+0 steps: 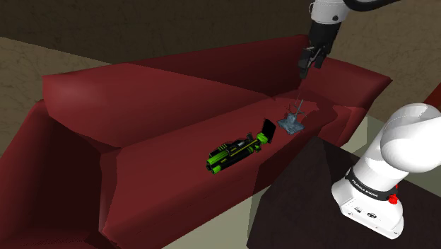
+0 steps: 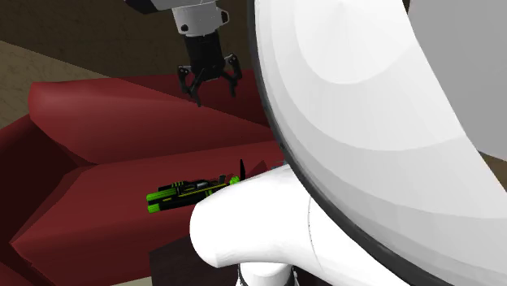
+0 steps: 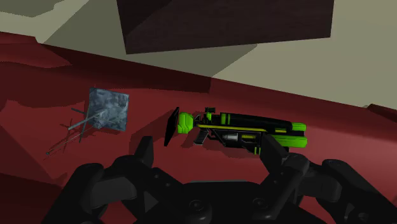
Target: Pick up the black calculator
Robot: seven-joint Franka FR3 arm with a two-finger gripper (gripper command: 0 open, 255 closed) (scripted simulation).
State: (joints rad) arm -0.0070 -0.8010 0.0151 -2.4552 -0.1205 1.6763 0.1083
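Note:
The black calculator [image 1: 269, 131] is a thin dark slab standing on edge on the dark red sofa seat [image 1: 162, 177], leaning at the stock end of a green and black toy gun [image 1: 237, 152]. My gripper [image 1: 309, 65] hangs high above the seat, over the backrest, open with nothing between its fingers. In the second exterior view the gripper [image 2: 214, 88] is spread well above the calculator [image 2: 241, 171] and the toy gun [image 2: 188, 191]. In the wrist view the calculator [image 3: 172, 126] lies far beyond the open gripper [image 3: 208, 153], touching the toy gun [image 3: 248, 130].
A grey-blue block with thin wire legs [image 1: 293, 122] sits on the seat just past the calculator, also seen as the block [image 3: 108, 109]. The sofa's backrest [image 1: 212, 74] and armrest [image 1: 353, 85] bound the seat. My dark stand [image 1: 304, 198] is beside the sofa.

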